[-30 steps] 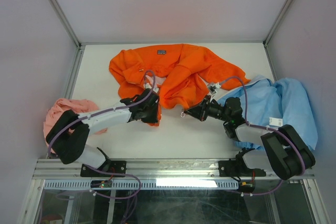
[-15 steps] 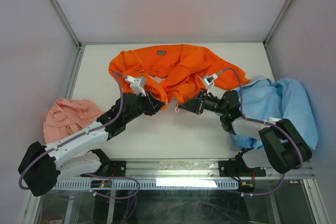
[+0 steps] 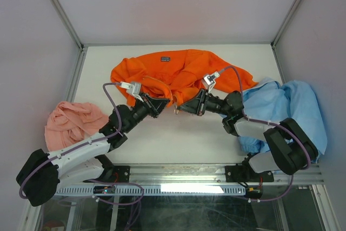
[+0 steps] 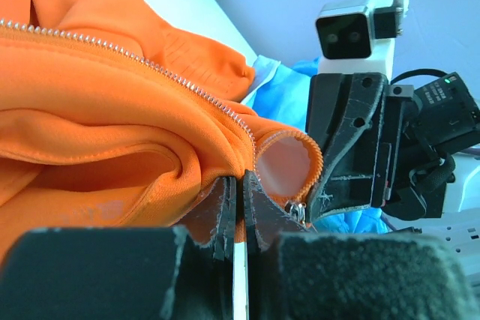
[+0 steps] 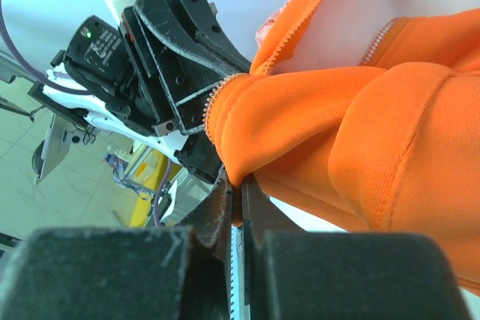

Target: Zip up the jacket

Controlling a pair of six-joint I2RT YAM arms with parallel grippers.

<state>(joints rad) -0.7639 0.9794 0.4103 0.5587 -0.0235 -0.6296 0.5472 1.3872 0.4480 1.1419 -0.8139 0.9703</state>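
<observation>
The bright orange jacket point(image 3: 178, 71) lies crumpled at the back middle of the table, with a small dark label point(image 3: 166, 57) at its collar. My left gripper point(image 3: 161, 103) is shut on the jacket's lower hem edge; in the left wrist view the silver zipper teeth point(image 4: 150, 65) run along the orange fabric point(image 4: 90, 118) down to my pinching jaws, and a metal zipper pull point(image 4: 298, 211) hangs beside them. My right gripper point(image 3: 183, 107) is shut on the other hem edge point(image 5: 300, 133), facing the left gripper close by.
A light blue garment point(image 3: 294, 106) lies bunched at the right under my right arm. A salmon-pink cloth point(image 3: 73, 120) lies at the left edge. Grey enclosure walls ring the white table point(image 3: 178, 139).
Both grippers have moved up and closer together, carrying the jacket's hem edges with them and lifting them. The jacket's back edge has shifted slightly toward the front.
</observation>
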